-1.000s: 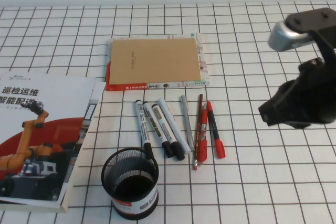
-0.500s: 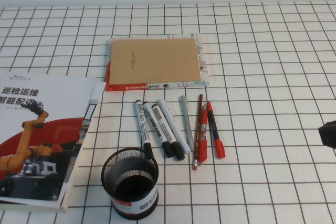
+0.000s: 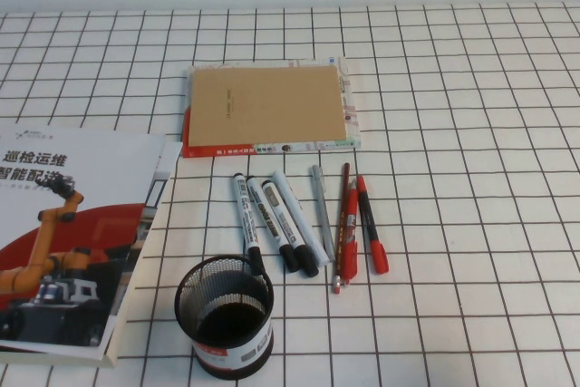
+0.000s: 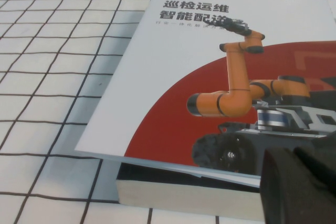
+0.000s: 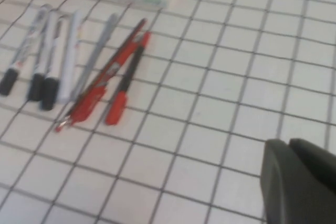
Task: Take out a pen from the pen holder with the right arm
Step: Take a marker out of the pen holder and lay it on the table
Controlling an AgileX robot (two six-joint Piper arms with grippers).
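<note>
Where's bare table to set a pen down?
Bare table right of the red pen; right pincer, shut, hovers there. Also beyond the brown notebook. Crowded: pen row, pen holder, booklet under left pincer.

A large white-and-red softcover book [image 3: 68, 224], with an orange robot arm pictured on its cover, lies flat at the table's left side. Farther back and to its right, a brown kraft-paper rectangular pad [image 3: 267, 104] lies flat, just apart from it. The 2 rest on a white tabletop with a black grid [image 3: 471, 115].

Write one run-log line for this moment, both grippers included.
holder: no pens inside | pens: in a row on table | right gripper: shut, over table by pens | left gripper: over book
</note>
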